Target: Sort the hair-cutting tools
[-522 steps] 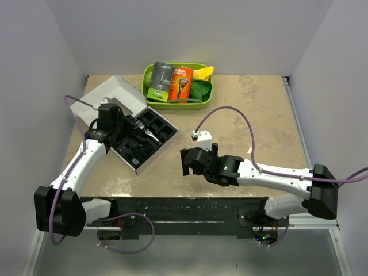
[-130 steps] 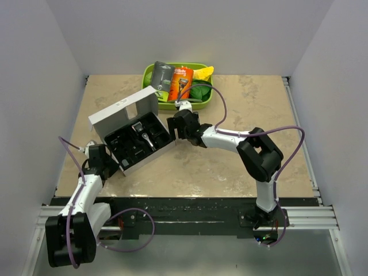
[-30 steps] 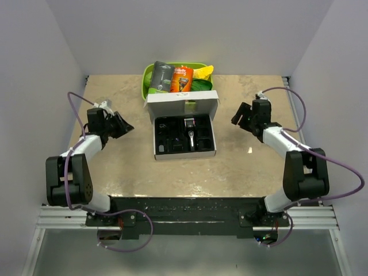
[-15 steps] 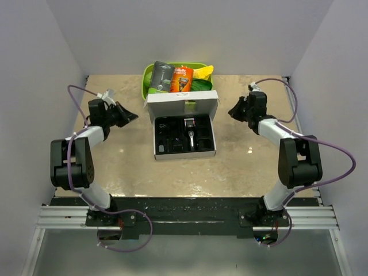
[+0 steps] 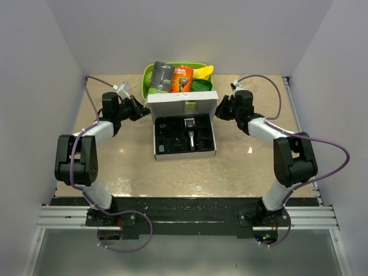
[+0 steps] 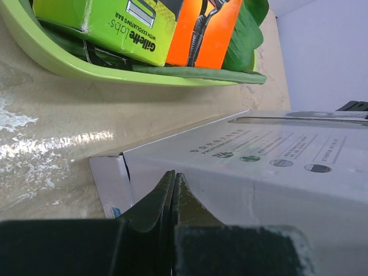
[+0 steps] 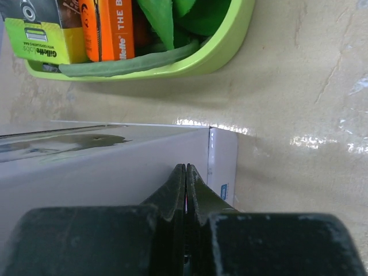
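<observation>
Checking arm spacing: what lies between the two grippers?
The white box lid fills the gap between the left gripper and the right gripper, clearest in the top view.

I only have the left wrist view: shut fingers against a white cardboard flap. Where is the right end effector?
Observer: Top view: the right end effector is at the opposite, right end of the open white cardboard box's lid.
Operator: Open or shut?
Observer: Shut, by its wrist camera, right at the lid's corner.
Operator: Is the clipper boxed?
Observer: Yes, the slim black electric clipper with the silver head lies in the box's middle compartment.
</observation>
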